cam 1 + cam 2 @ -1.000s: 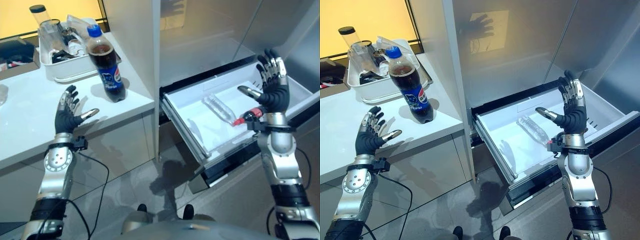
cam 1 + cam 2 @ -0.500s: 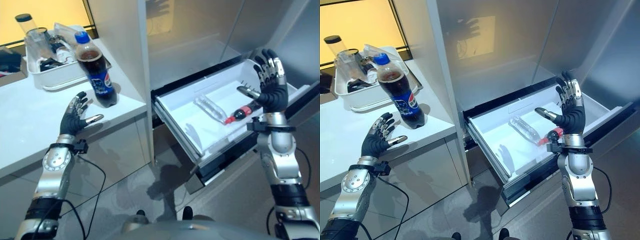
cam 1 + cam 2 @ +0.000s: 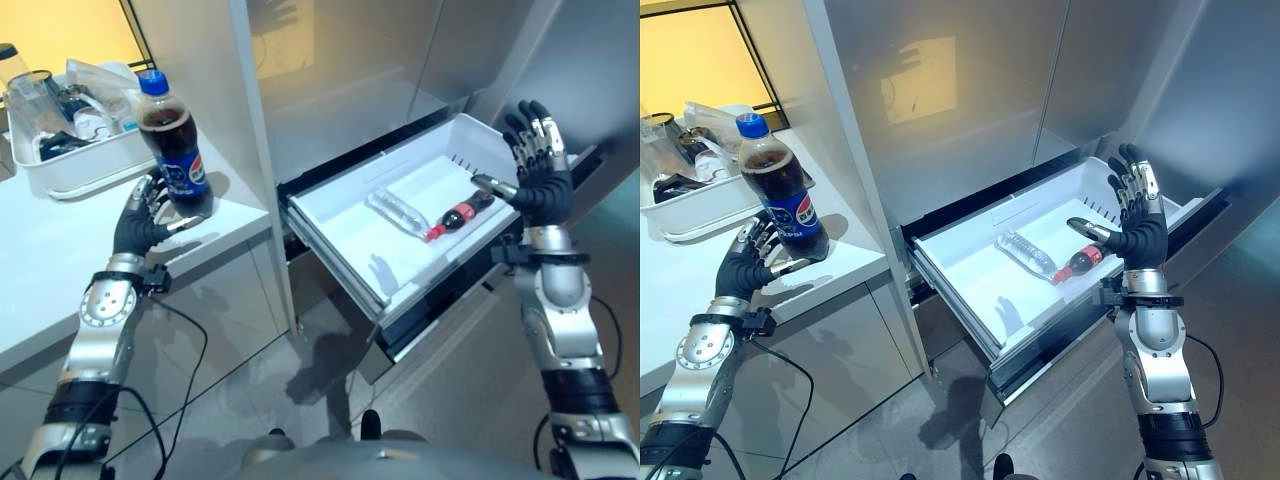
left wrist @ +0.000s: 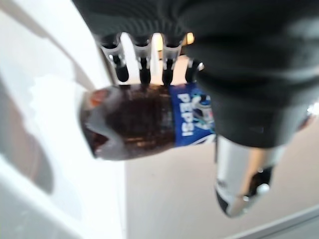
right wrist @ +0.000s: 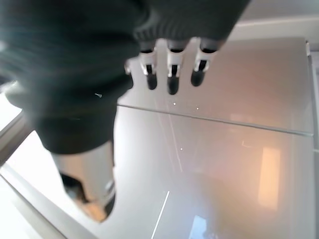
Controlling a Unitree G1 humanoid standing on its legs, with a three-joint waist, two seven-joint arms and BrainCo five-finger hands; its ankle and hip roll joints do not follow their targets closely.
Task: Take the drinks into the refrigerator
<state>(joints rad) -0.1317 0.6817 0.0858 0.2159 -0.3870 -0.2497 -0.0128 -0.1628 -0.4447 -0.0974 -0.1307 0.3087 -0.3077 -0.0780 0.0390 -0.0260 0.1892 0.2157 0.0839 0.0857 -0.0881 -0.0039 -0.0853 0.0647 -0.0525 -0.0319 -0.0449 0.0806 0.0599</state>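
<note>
The cola bottle [image 3: 172,140] stands upright on the white counter [image 3: 60,240], blue cap up, with dark drink and blue label. The left hand [image 3: 140,222] is spread just beside it; the right hand [image 3: 540,170] is spread above the open drawer [image 3: 340,240].

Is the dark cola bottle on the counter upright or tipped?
Upright: the blue-capped dark cola bottle stands on the white counter, cap up.

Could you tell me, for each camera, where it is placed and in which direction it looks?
Left eye view: on the head, looking down at counter and open drawer; both arms show.
Right eye view: beside it, same scene.
Left wrist view: on the left wrist, along the left hand toward the cola bottle.
Right wrist view: along the right hand toward grey panels.
Both eye views share the drawer.
</note>
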